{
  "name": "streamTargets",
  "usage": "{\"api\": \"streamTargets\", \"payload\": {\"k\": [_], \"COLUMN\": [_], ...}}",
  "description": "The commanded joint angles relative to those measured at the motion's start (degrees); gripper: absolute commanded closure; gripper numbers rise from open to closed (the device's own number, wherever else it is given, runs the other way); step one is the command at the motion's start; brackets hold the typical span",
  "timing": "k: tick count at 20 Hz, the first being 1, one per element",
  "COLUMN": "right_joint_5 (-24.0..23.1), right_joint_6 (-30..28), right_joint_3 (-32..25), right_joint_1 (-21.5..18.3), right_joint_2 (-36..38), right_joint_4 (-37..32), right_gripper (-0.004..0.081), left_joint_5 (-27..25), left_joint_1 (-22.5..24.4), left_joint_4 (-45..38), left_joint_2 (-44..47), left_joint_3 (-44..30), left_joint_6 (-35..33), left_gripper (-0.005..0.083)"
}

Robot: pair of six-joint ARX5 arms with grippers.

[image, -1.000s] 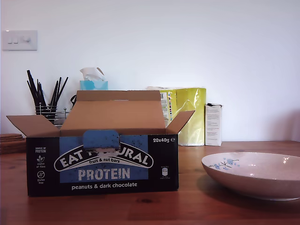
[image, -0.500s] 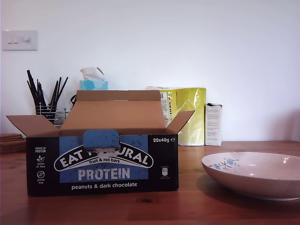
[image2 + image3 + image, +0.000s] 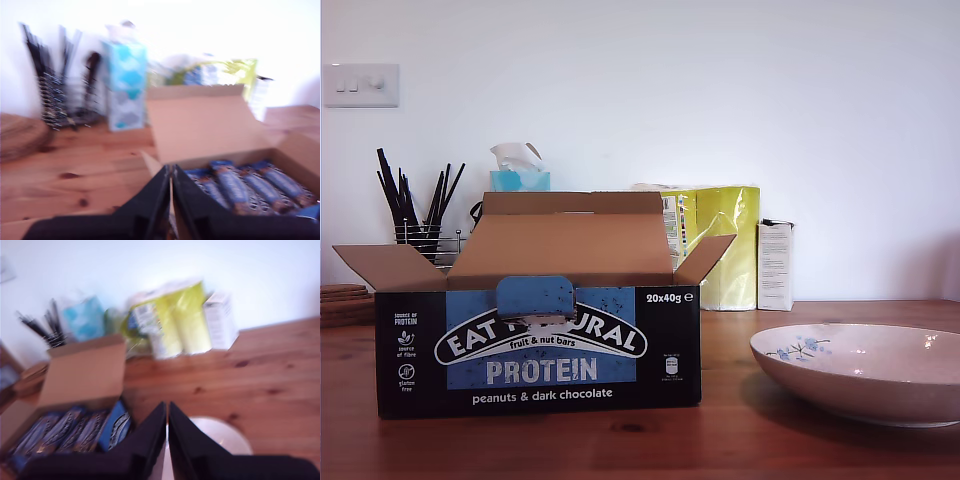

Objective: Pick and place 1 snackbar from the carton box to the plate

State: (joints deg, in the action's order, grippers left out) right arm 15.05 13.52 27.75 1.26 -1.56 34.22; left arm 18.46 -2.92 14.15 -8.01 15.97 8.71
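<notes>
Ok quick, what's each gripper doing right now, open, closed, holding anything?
My first gripper: shut, holding nothing, above the carton box.
My second gripper: shut, holding nothing, above the plate.

I seem to be in a home, most likely a kitchen or dining corner. I work on a knotty pine wooden table (image 3: 800, 450) pushed against a plain white painted wall (image 3: 770, 100) with a white light switch plate (image 3: 361, 86). Along the wall stand a wire holder of black sticks (image 3: 418, 212), a pale blue tissue box (image 3: 520, 178), a shiny yellow food packet (image 3: 718, 245) and a narrow white carton (image 3: 775, 265).
</notes>
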Motion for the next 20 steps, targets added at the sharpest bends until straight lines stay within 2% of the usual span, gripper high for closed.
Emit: {"api": "streamTargets", "payload": {"k": [1,3,9,11,12,14,15,18,20], "right_joint_5": [2.7,3.0,4.0,4.0,5.6,10.7,10.7,10.3,9.4], "right_joint_6": [-0.1,-1.2,-8.2,-11.0,-11.1,-10.0,-10.0,-10.5,-10.4], "right_joint_3": [1.8,5.9,21.2,25.9,27.4,27.8,27.8,27.8,27.8], "right_joint_1": [0.2,0.2,0.3,0.4,0.9,1.1,1.1,1.1,1.1], "right_joint_2": [-1.9,-4.7,-18.4,-22.2,-23.1,-23.6,-23.7,-24.7,-25.2], "right_joint_4": [3.3,8.8,27.0,32.8,34.0,35.4,35.9,36.1,37.2], "right_gripper": [0.0783,0.0783,0.0783,0.0783,0.0783,0.0783,0.0783,0.0783,0.0783], "left_joint_5": [1.9,3.0,5.6,8.0,10.0,13.4,13.7,11.0,5.7], "left_joint_1": [-0.8,-1.9,-5.8,-7.5,-8.3,-9.7,-10.4,-13.7,-17.4], "left_joint_4": [0.1,1.4,8.2,9.5,9.4,7.3,6.9,8.1,9.7], "left_joint_2": [-3.2,-8.0,-25.1,-31.2,-34.1,-38.9,-41.1,-48.7,-53.2], "left_joint_3": [1.9,4.9,16.9,20.2,21.4,22.6,23.4,27.9,31.6], "left_joint_6": [0.9,0.6,-9.4,-11.4,-11.8,-11.8,-11.7,-11.1,-10.6], "left_gripper": [0.0793,0.0793,0.0793,0.0793,0.0793,0.0792,0.0792,0.0793,0.0793]}}
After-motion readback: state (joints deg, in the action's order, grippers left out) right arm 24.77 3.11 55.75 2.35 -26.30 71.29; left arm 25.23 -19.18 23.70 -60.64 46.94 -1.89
